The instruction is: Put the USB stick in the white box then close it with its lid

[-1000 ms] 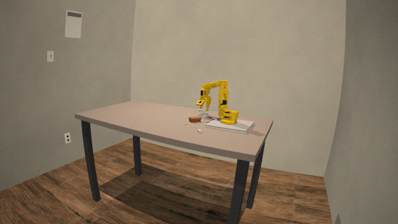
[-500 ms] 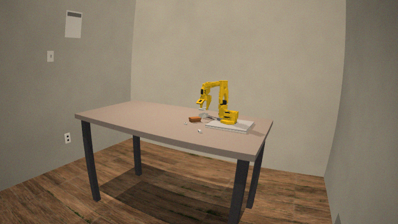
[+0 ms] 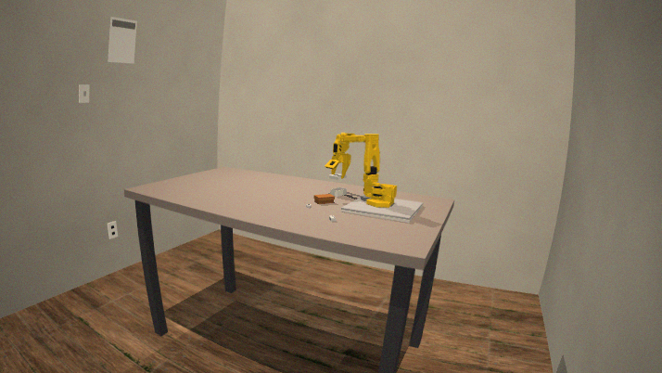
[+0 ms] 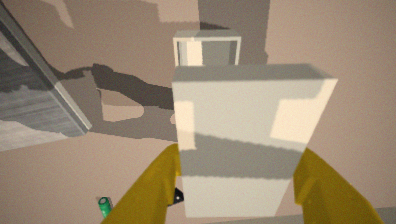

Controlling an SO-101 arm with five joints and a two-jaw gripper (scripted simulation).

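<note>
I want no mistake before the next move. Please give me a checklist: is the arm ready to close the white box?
1. Claw shut on the lid: ok.
2. Lid lifted off the table: ok.
3. White box open and in sight: ok.
4. Lid over the box: ok; the box lies below it.
5. USB stick inside the box: cannot tell.
</note>
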